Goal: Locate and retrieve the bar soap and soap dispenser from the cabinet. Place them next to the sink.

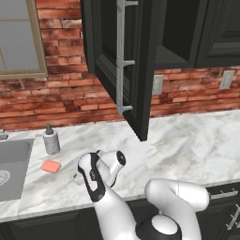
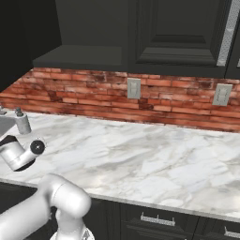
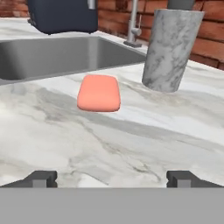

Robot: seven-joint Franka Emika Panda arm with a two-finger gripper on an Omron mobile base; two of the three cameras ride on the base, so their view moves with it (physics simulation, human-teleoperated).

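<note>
Bar soap [image 3: 99, 92] lies flat beside soap dispenser [image 3: 171, 50], near sink [image 3: 52, 54].

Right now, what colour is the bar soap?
Salmon pink; the bar soap shows best in the hand view.

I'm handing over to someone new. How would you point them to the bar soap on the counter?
Find the sink at the left end of the marble counter. Just right of its rim stands the soap dispenser, and the bar soap lies flat in front of it, apart from it. It is the only salmon-pink thing there, low and rounded.
</note>
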